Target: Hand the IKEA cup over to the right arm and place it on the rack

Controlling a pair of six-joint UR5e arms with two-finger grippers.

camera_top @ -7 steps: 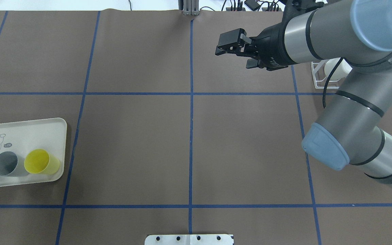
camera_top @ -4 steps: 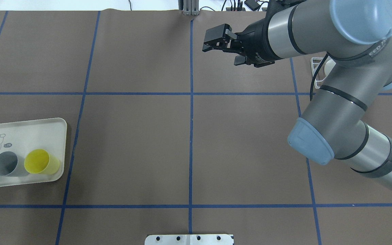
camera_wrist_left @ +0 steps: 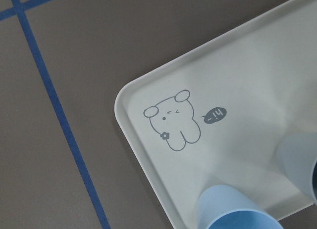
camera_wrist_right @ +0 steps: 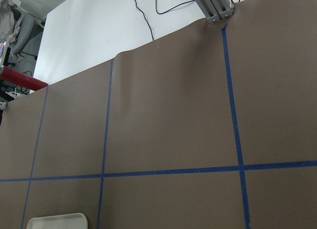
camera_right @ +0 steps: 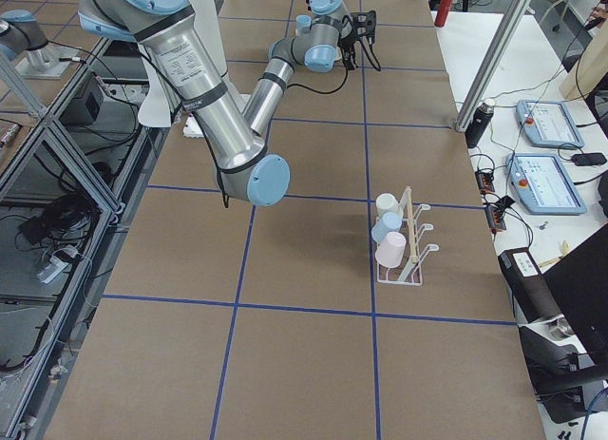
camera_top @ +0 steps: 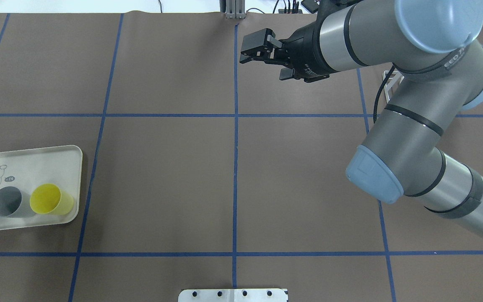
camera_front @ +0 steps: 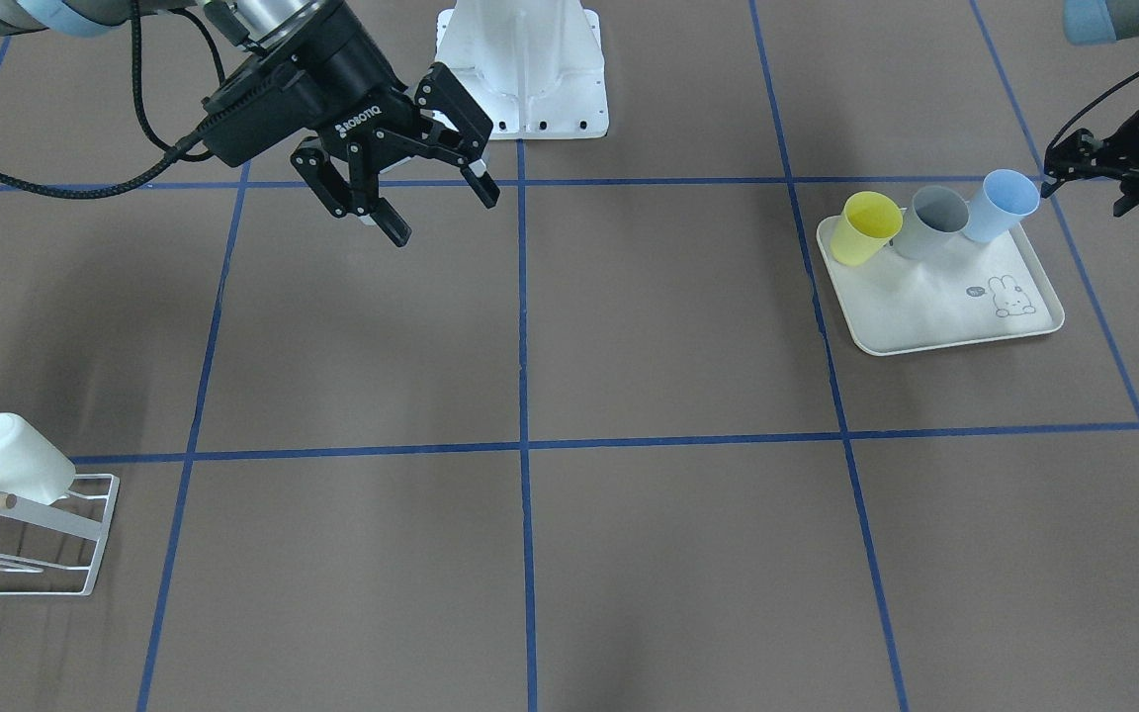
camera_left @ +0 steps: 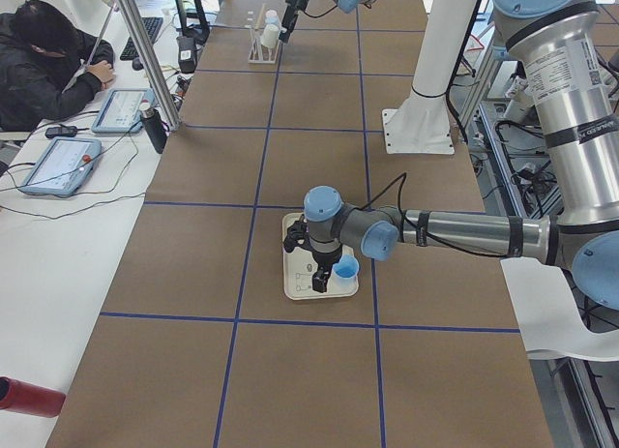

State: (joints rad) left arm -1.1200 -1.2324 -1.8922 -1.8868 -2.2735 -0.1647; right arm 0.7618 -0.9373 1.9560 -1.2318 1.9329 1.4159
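Three IKEA cups stand on a cream tray (camera_top: pixel 36 157): yellow (camera_top: pixel 48 199), grey (camera_top: pixel 9 202) and light blue (camera_front: pixel 1000 203). My left gripper (camera_front: pixel 1084 188) hovers just beside the light blue cup's rim, fingers spread, open and holding nothing; it is outside the overhead view. The right arm's gripper (camera_top: pixel 262 63) hangs open and empty over the far middle of the table, also in the front view (camera_front: pixel 441 216). The white wire rack (camera_right: pixel 410 255) stands at the table's right end and holds white (camera_front: pixel 11 457), blue (camera_right: pixel 385 229) and pink (camera_right: pixel 390 250) cups.
The right arm's elbow (camera_top: pixel 375 176) and forearm span the right half of the overhead view, covering most of the rack. The white robot base (camera_front: pixel 522 69) stands at the near-robot edge. A person (camera_left: pixel 44 56) sits at a side desk with tablets.
The right arm has moved only slightly to the left, its gripper staying open and empty. The cups on the tray have not moved.
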